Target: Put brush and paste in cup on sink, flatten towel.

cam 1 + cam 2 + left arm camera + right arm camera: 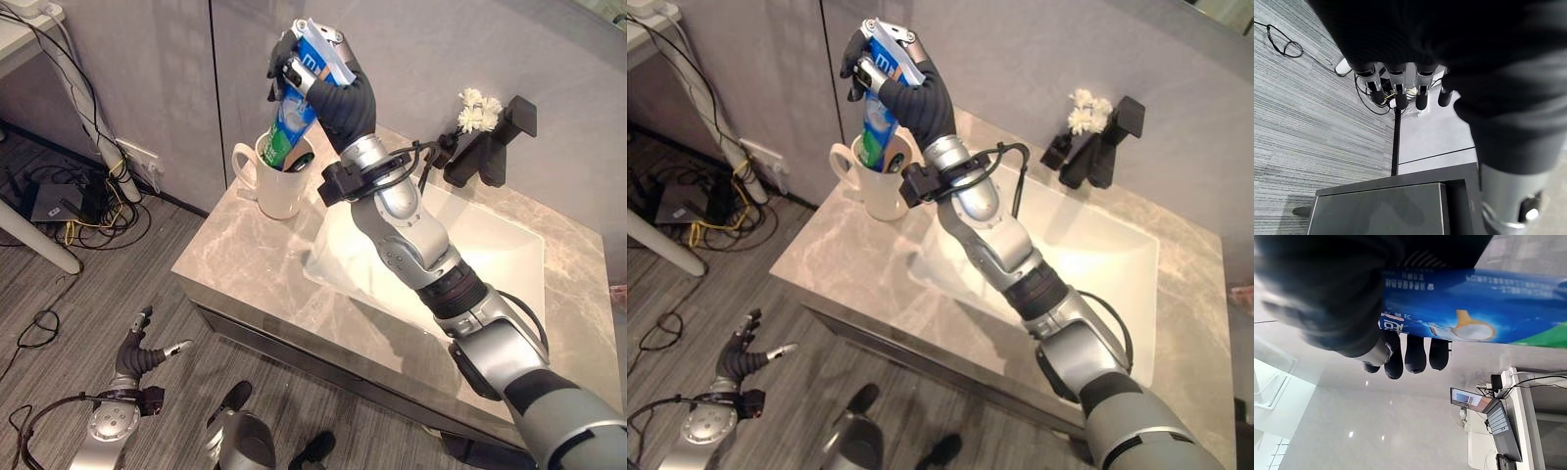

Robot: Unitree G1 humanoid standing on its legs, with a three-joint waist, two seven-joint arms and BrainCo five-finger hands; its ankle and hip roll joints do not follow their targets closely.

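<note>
A blue and green toothpaste tube [298, 103] stands nearly upright with its lower end inside the white mug [273, 179] on the marble counter's back left corner. My right hand [338, 83] is shut on the tube's upper end, fingers [1410, 352] curled round it. A dark item, possibly the brush [299, 163], leans inside the mug beside the tube. My left hand [139, 354] hangs low over the floor to the left of the counter, fingers relaxed and holding nothing.
A white rectangular basin [490, 255] is sunk into the marble counter [245, 264], with a black tap [490, 147] and white flowers [478, 110] behind it. A dark cabinet [1386, 210] sits under the counter. Cables and a power strip [73, 196] lie on the floor left.
</note>
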